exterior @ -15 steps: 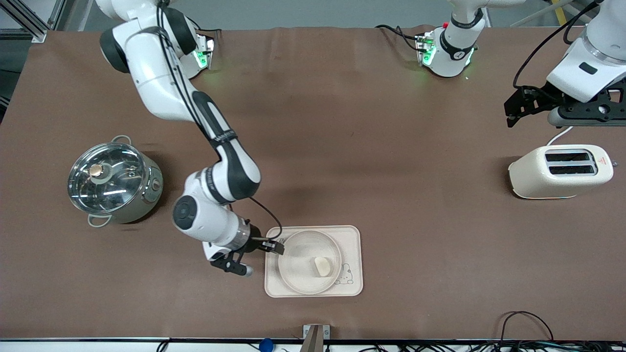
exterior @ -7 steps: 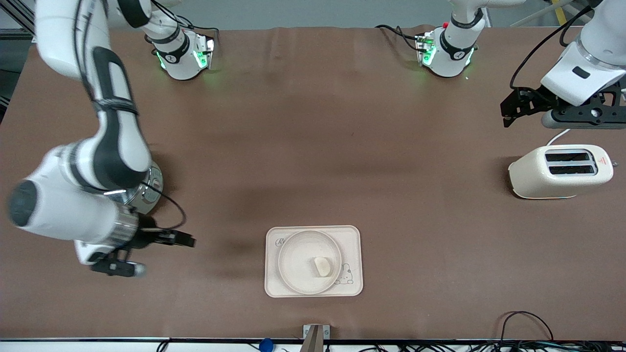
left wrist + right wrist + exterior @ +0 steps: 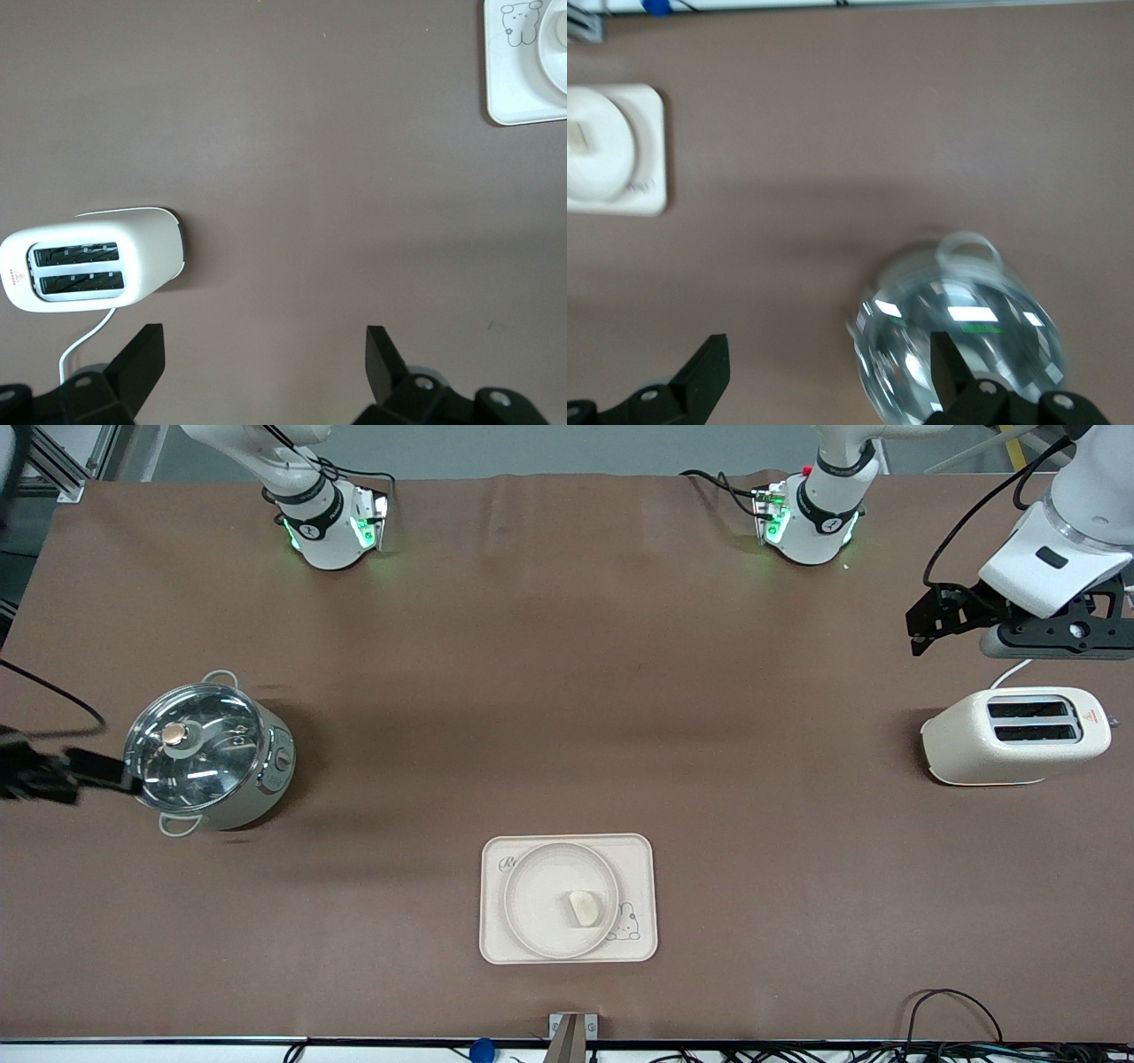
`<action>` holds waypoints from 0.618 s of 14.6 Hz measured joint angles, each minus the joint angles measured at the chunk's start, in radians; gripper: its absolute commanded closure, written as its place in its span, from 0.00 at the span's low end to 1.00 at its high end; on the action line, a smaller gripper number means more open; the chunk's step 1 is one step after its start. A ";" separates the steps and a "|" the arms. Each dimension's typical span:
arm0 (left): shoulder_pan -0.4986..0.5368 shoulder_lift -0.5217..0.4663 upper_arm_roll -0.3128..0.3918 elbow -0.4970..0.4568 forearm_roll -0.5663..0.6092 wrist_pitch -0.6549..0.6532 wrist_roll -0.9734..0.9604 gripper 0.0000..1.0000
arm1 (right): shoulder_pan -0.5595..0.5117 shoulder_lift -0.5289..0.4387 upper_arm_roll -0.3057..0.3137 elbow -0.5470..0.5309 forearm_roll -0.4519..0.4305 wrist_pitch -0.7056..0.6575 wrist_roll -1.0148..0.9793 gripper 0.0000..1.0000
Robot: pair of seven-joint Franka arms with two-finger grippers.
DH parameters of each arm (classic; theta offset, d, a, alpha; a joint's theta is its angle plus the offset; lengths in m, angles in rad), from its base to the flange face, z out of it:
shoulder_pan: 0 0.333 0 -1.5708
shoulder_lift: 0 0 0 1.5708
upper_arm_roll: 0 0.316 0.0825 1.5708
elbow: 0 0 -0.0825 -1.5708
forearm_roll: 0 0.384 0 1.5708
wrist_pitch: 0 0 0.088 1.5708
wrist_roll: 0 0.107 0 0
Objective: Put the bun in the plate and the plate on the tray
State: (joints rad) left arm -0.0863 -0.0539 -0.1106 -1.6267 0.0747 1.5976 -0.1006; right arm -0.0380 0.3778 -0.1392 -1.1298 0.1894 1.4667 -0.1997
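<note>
The small cream bun [image 3: 582, 908] lies in the round plate [image 3: 539, 895], and the plate sits on the cream rabbit tray [image 3: 638, 857] near the table's front edge. My right gripper [image 3: 128, 778] is open and empty, up beside the steel pot at the right arm's end of the table. Its wrist view [image 3: 828, 354] shows the tray [image 3: 651, 164], the plate [image 3: 602, 159] and the bun [image 3: 578, 137] far off. My left gripper [image 3: 920, 631] is open and empty, held over the table beside the toaster. Its wrist view [image 3: 264, 350] shows a corner of the tray [image 3: 507, 84].
A lidded steel pot [image 3: 208, 753] stands at the right arm's end and also shows in the right wrist view [image 3: 966, 354]. A cream toaster [image 3: 1014, 735] with its cord stands at the left arm's end and shows in the left wrist view [image 3: 89, 261]. Cables lie along the front edge.
My right arm has swung away from the tray toward the right arm's end, past the pot, with its gripper empty. The plate and bun stay on the tray. The left arm has barely moved.
</note>
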 measured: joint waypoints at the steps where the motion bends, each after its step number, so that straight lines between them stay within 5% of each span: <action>1: 0.000 0.000 0.000 0.000 0.000 -0.001 0.000 0.00 | -0.004 -0.045 0.001 -0.003 -0.057 -0.050 -0.001 0.00; 4: 0.000 0.001 0.000 0.001 0.000 -0.002 0.000 0.00 | -0.003 -0.175 0.011 -0.058 -0.154 -0.093 -0.001 0.00; 9: 0.000 0.001 0.000 0.002 0.000 -0.003 0.000 0.00 | -0.002 -0.395 0.018 -0.284 -0.175 -0.086 -0.001 0.00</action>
State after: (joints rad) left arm -0.0861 -0.0527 -0.1105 -1.6244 0.0747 1.5942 -0.1009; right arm -0.0401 -0.0176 -0.1213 -1.4140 0.0147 1.3806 -0.2002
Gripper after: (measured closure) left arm 0.000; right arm 0.000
